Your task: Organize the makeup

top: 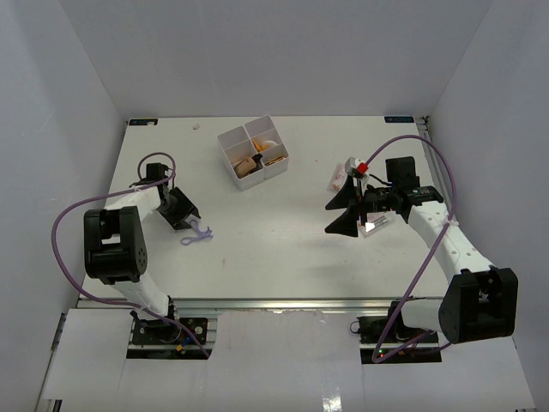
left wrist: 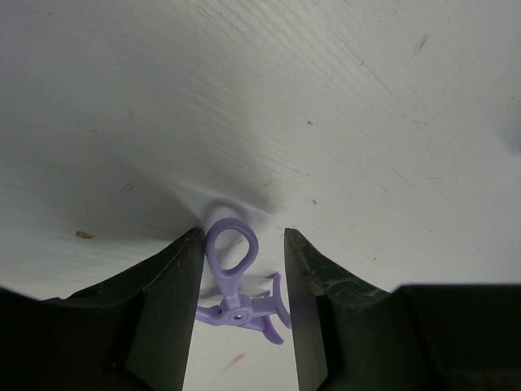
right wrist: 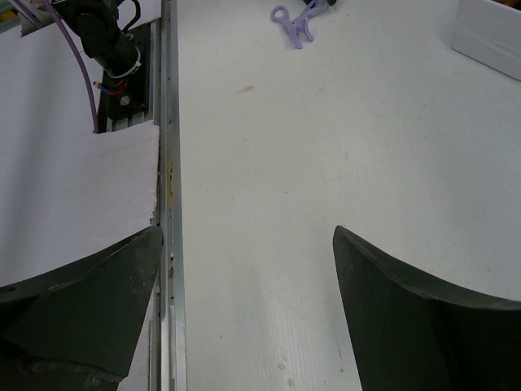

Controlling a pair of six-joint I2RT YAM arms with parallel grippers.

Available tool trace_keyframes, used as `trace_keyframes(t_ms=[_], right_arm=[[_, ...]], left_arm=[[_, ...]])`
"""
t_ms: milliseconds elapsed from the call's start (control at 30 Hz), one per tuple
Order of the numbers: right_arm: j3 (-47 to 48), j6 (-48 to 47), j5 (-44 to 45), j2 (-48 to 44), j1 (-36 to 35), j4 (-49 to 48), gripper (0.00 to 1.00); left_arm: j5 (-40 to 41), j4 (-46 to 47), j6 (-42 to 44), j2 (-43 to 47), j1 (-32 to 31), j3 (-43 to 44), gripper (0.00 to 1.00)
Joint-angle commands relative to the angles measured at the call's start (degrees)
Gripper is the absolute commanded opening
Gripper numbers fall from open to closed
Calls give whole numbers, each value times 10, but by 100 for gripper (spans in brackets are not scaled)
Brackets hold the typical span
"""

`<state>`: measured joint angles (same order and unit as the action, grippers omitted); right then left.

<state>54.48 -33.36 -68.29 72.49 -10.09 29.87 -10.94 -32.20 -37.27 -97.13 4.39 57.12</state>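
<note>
Near the left edge of the desk (top: 283,240), the left claw (left wrist: 242,240) stands half open w/ the purple loop (left wrist: 230,281) lying on the desk between its jaws, not yet gripped. Right claw (right wrist: 246,235) is wide open & holds nothing. Some makeup (top: 250,165) sits already in the white box (top: 227,159); the loop & the pinkish packets (top: 336,176) toward the right edge are left to do, it seems.

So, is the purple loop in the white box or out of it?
Out. The purple loop lies on the table, inside the open left pincer, well apart from the white box.
</note>
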Motion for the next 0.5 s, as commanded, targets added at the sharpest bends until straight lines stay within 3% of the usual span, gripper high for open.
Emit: trace_keyframes(t_ms=[0, 133, 467], right_arm=[[-3, 1, -10, 1, 3, -10, 91], [-3, 1, -11, -2, 4, -10, 91], [-4, 1, -11, -1, 4, -10, 92]], left_arm=[[-15, 6, 18, -11, -1, 3, 48], [-27, 8, 25, -11, -2, 1, 41], [-59, 23, 37, 14, -3, -5, 37]])
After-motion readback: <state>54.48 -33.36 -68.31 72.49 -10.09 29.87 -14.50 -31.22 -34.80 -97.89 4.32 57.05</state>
